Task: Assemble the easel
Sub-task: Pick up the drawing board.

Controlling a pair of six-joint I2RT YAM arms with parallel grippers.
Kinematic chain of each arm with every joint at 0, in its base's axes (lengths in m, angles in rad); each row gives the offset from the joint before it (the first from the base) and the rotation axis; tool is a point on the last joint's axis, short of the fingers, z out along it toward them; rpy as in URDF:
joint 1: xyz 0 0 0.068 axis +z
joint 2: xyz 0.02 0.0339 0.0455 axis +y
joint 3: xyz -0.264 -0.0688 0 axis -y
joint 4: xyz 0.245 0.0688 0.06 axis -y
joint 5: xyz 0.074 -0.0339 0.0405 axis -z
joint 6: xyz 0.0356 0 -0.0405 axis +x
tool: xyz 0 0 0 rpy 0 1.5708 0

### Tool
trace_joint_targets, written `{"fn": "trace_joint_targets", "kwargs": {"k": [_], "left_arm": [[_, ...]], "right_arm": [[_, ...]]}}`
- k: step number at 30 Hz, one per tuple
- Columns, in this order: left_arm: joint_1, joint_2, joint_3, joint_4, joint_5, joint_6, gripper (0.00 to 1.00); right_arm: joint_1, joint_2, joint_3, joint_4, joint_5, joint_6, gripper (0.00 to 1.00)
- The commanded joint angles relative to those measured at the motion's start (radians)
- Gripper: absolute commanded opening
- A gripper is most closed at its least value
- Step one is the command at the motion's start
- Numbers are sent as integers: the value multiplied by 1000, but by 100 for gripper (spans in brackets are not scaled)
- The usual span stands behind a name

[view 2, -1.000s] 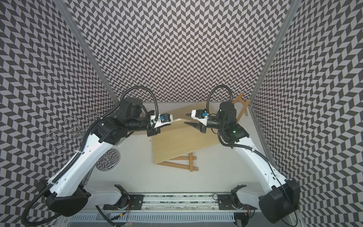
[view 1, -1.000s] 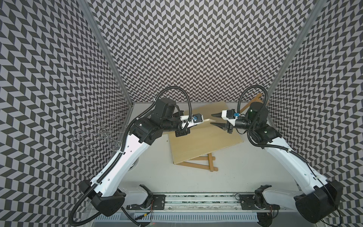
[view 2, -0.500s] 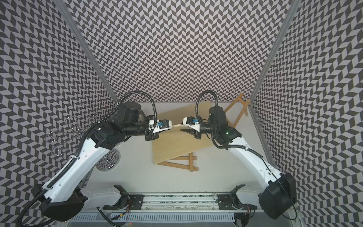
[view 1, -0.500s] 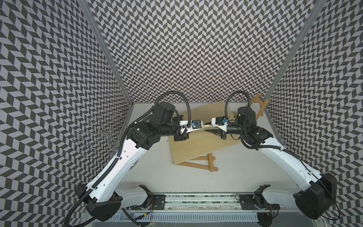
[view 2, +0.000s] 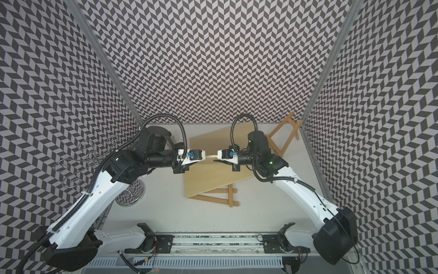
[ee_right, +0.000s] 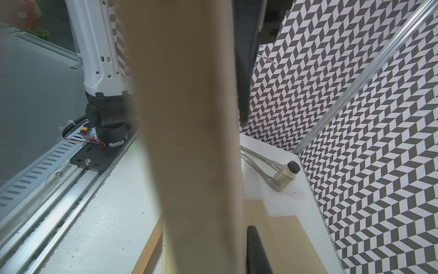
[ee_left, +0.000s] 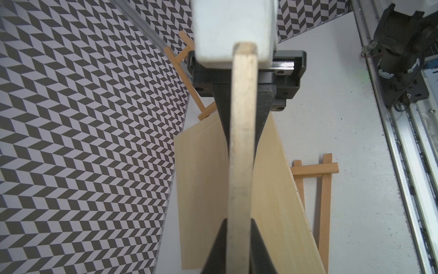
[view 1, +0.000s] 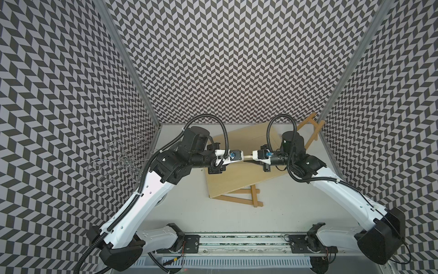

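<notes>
The two arms meet in the middle, above the table point(view 1: 284, 213). Between them is a thin wooden stick point(view 1: 247, 156), up in the air and lying flat from left to right. Each end of it sits in one gripper.

The right gripper point(view 1: 254, 159) is pressed together on the right end of the stick. The left wrist view shows its dark fingers point(ee_left: 222, 113) tight on both sides. The left gripper point(view 1: 238, 158) has a finger point(ee_left: 213, 249) on each side of the other end. I cannot tell if they squeeze the stick or only sit beside it.

The easel frame point(view 1: 246, 201) lies flat on the table. Most of it is hidden under a big flat board point(view 1: 239, 180). One end pokes out on the near side and the other point(view 1: 310, 128) in the far right corner.

I think the stick is being passed from one gripper to the other. To do this well, one gripper should hold tight before the other lets go. The one that lets go should spread wide and slide straight back along the stick, with no twist. If it bumps the stick, the stick may tip or drop onto the board.
</notes>
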Motion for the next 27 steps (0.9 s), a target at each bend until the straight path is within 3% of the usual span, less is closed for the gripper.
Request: {"fn": "trace_joint_targets", "kwargs": {"k": [1, 3, 6, 7, 14, 17, 22, 27], "left_arm": [[-25, -13, 2, 151, 60, -67, 38], [-26, -16, 7, 165, 75, -78, 49], [-26, -24, 10, 204, 103, -98, 57], [-25, -30, 7, 233, 115, -114, 66], [-26, -133, -150, 640, 30, -297, 77], [-26, -128, -173, 735, -52, -400, 99], [-19, -81, -153, 866, -258, -639, 99], [-10, -37, -92, 845, -319, -764, 99]], "right_arm": [[9, -18, 15, 59, 73, 240, 0], [8, -20, 34, 48, 110, 269, 0], [9, -31, 52, 60, 164, 343, 0], [10, -44, 49, 67, 171, 341, 0], [-4, -161, 21, 210, 314, 436, 0], [-17, -172, 60, 217, 396, 448, 0], [-69, -174, 76, 310, 448, 541, 0], [-120, -168, 81, 403, 491, 628, 0]]}}
